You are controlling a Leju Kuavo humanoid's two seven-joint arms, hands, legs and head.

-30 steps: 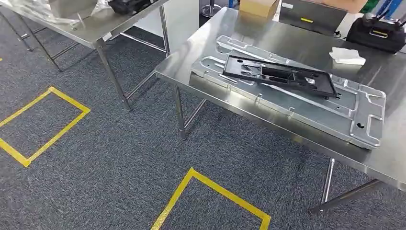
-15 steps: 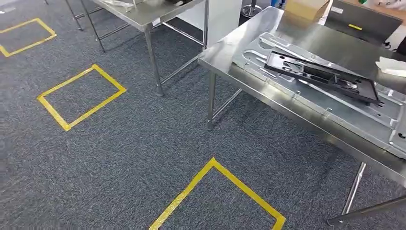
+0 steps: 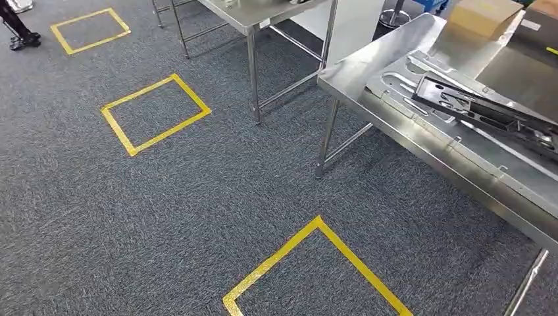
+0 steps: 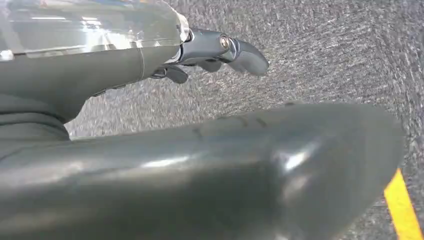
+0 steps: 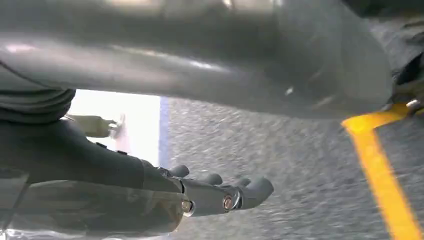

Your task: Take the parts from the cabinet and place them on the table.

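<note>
Over grey carpet (image 3: 197,217), both arms hang low; left hand (image 4: 215,50) in left wrist view has fingers stretched out & a bit apart, nothing held, thick thumb blurred close to the lens; right hand (image 5: 220,192) in right wrist view much the same, fingers out, slightly spread, empty, w/ yellow tape (image 5: 380,170) on the floor just past it; head view looks down at the floor w/ yellow tape squares (image 3: 154,113), one nearer (image 3: 316,263), one in the middle, one far (image 3: 89,29); steel table (image 3: 421,141) at right carries the parts: a big silver stamped plate (image 3: 474,141) lying flat along the near edge, & a black frame part (image 3: 480,108) resting on top of it, touching, set at a slant; cardboard box (image 3: 483,16) at the table's far end; 2nd steel table (image 3: 253,16) further back; no readable labels or writing, too small/blurred to tell; a person's dark shoes (image 3: 20,36) at far left edge.
</note>
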